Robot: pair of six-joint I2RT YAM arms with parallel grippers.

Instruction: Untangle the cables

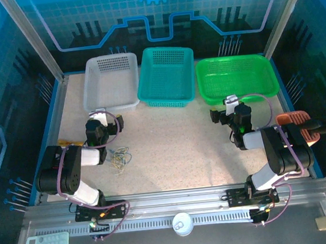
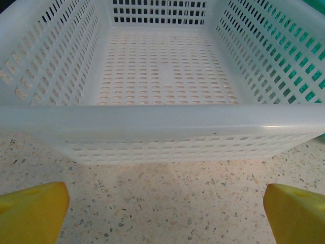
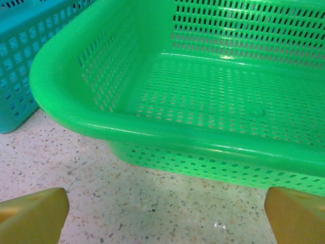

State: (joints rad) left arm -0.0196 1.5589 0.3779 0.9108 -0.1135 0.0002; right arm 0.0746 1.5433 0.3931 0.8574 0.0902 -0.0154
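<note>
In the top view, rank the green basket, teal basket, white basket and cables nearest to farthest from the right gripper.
From the right gripper:
1. green basket, directly ahead of it, right end of the row.
2. teal basket, middle of the row.
3. white basket, left end of the row, and the cables, lower left: too close to call.

Left arm, right arm: glossy black joint housings, white link shells, thick purple cables looped alongside, small green base lights; left gripper, right gripper with yellow wedge-shaped fingertips.
</note>
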